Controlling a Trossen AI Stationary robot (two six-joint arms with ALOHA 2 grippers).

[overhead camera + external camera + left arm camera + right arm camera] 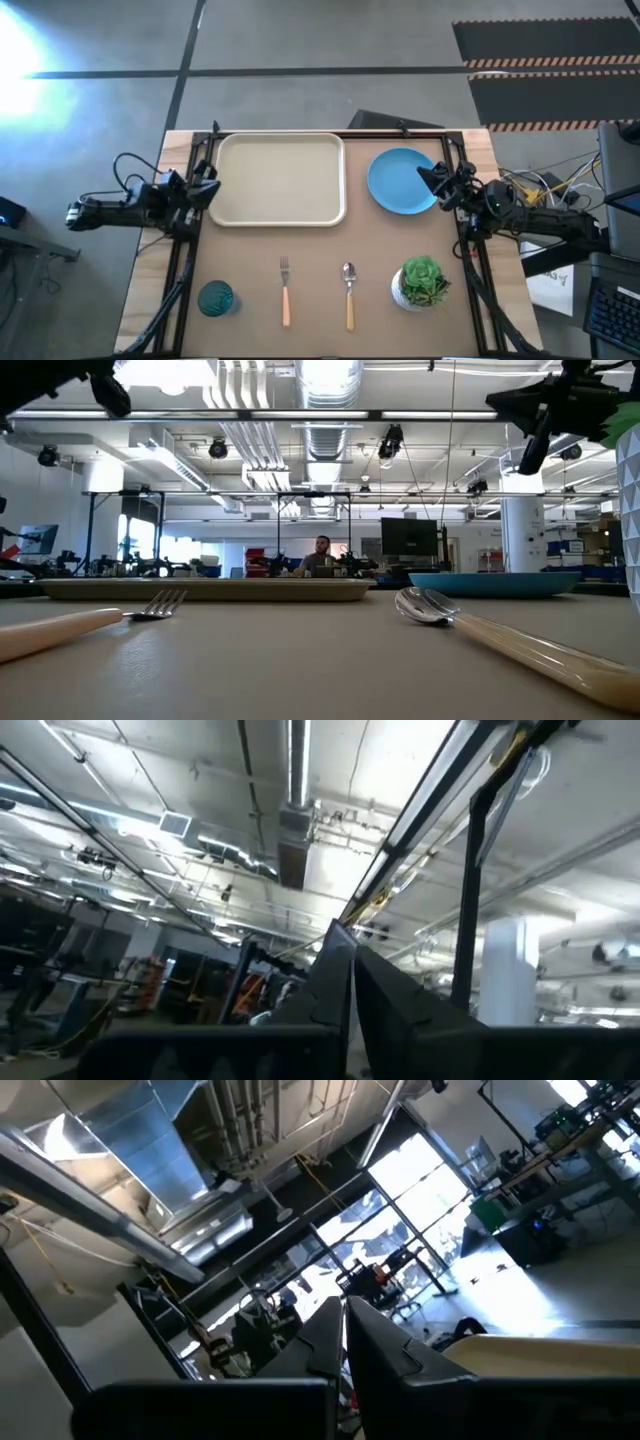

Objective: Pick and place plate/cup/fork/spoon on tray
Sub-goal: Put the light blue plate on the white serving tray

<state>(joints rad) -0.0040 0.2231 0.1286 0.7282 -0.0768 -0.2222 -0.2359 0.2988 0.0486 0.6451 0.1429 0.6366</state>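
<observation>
The sky-blue plate (pixel 400 181) is lying flat just beside the clenched right gripper (pixel 424 178), which is hanging over its rim. The cream tray (pixel 281 179) is sitting bare beside the clenched left gripper (pixel 213 187). Nearer the front edge, cup (pixel 216 298), fork (pixel 285 291) and spoon (pixel 349 294) are resting well apart on the brown table (pixel 320 250), beside a potted plant (pixel 421 283).
</observation>
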